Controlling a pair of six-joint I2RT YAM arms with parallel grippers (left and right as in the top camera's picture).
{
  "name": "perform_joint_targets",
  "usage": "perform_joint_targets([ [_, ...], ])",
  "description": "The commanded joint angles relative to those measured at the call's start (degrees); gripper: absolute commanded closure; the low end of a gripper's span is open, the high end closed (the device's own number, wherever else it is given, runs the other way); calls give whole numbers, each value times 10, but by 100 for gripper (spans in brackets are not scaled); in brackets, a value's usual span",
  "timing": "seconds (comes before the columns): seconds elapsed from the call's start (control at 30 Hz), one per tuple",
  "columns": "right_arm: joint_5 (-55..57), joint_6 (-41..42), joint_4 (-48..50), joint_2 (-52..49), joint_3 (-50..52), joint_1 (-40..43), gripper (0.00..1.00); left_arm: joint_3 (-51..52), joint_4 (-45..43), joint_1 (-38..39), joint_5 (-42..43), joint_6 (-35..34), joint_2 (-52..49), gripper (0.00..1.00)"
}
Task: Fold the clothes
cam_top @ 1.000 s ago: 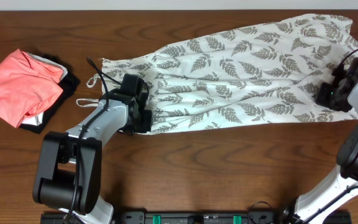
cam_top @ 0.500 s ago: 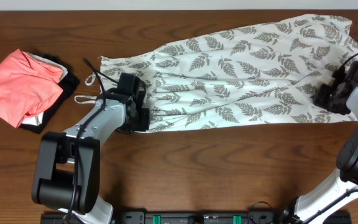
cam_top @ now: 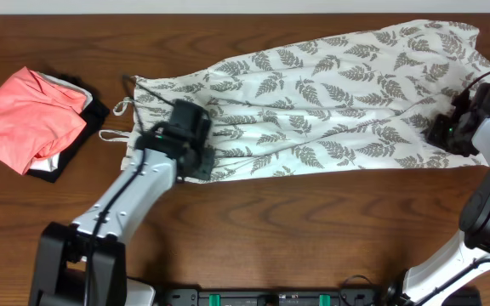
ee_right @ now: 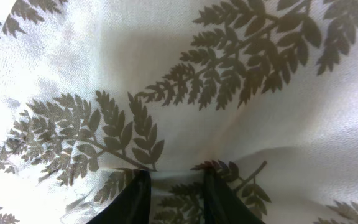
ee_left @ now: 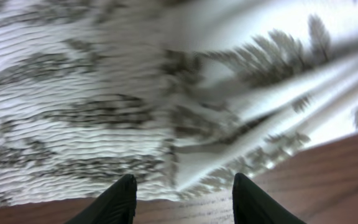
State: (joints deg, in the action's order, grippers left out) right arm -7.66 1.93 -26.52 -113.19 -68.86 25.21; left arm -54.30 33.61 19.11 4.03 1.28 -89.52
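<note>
Fern-print dress [cam_top: 330, 93], laid out full length, running from the left-centre of the overhead view to its upper right corner. The gathered bodice and thin straps [cam_top: 117, 109] are at the left end, the hem at the right.

Left gripper [ee_left: 185, 188]: at the lower edge of the bodice, jaws now apart with only bare wood between the tips. A second ago they were nearly together on that edge, so the fabric there has just been let go and lies flat.

Right gripper [ee_right: 174, 186]: unchanged, clamped on a raised pinch of the dress near the hem.

Judgement: the spreading step looks finished. No fold has been made yet, and the left arm is free to take a new hold.

Left of the frame, well apart: a coral-pink garment [cam_top: 24, 119] on a black one [cam_top: 96, 115], on the wooden table [cam_top: 313, 229].
</note>
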Motion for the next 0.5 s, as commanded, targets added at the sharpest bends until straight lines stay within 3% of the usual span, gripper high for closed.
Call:
perform_joint_targets([
  [0.0,-23,12,-20,-42,37,-17,73,1,6,40,-72,48,-7,49],
  [0.27,-23,12,-21,-42,37,-17,73,10,-13,105,-152,76,-12,50],
  [0.47,-22,12,-21,-42,37,-17,73,17,-44,109,-155,82,-49,51],
])
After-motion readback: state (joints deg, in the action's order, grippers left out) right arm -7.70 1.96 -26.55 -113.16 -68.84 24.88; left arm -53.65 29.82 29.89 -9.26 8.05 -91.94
